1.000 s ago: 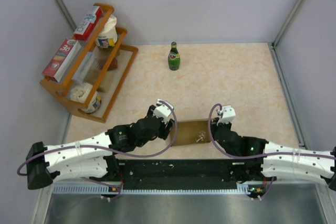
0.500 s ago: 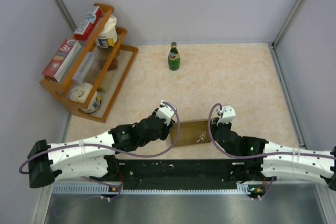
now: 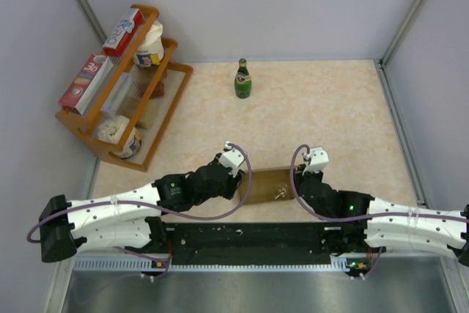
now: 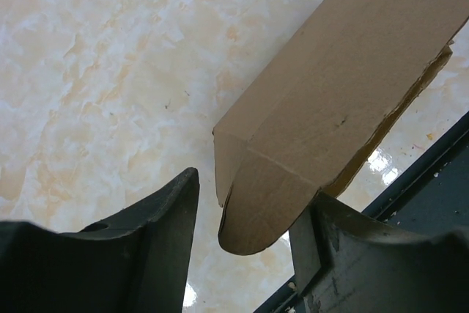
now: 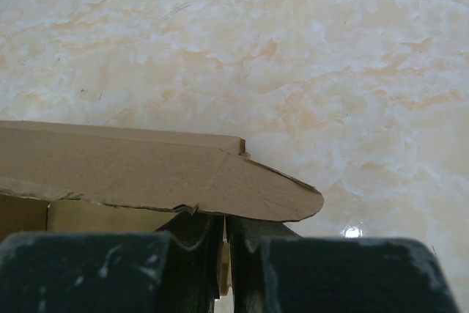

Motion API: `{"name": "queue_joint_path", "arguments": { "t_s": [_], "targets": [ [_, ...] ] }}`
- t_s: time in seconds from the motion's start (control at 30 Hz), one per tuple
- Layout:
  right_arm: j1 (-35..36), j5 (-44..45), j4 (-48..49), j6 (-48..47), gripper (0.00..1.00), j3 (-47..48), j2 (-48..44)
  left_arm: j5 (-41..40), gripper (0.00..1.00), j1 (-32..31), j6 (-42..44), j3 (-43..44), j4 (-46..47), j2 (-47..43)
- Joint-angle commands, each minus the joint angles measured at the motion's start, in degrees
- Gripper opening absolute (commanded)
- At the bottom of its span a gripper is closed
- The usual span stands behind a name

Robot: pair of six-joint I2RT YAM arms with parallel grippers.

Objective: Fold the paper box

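"Well, how is the box looking?"

"Plain brown card, unprinted. It is lying as a long, low carton on the counter, close to the near edge and between the two arms. A flap with a rounded tip is sticking out at each end, and the cut edges are looking a little ragged."

"What are the claws doing?"

"The left claw is standing open around the left end flap. One finger is sitting right against the card and the other is hanging clear of it. The right claw is pinching shut with a thin tan sliver of card showing between its fingers, so it is gripping the box at the right end."

"Is the overhead camera giving you all that?"

"No. From above, the wrists are covering both ends, so only the brown middle is showing. The wrist cameras are showing the flaps and folds up close. The left one is also catching a dark rail running just beside the box, and the right one is showing the flap lying over its fingers."

"Anything else around?"

"A green bottle is standing upright well behind the box. A wooden rack is standing at the far left, carrying red-and-white cartons and white tubs. Both are sitting well apart from the box."
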Motion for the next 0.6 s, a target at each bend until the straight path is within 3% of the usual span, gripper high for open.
{"name": "queue_joint_path", "arguments": {
  "t_s": [0.0,0.3,0.37,0.57],
  "targets": [
    [0.64,0.92,0.60,0.65,0.04,3.57,0.12,0.23,0.52,-0.21,-1.23,0.13,-0.41,-0.41],
    [0.65,1.10,0.69,2.23,0.04,3.31,0.29,1.46,0.06,-0.21,-2.64,-1.10,3.80,-0.06],
    [0.64,1.18,0.86,2.50,0.03,3.31,0.38,1.37,0.00,-0.21,-3.34,-1.37,5.21,0.73],
    [0.64,1.27,1.74,2.76,0.01,4.27,2.75,-0.73,0.00,-0.30,-5.89,-0.84,9.17,3.19]
  ]
}}
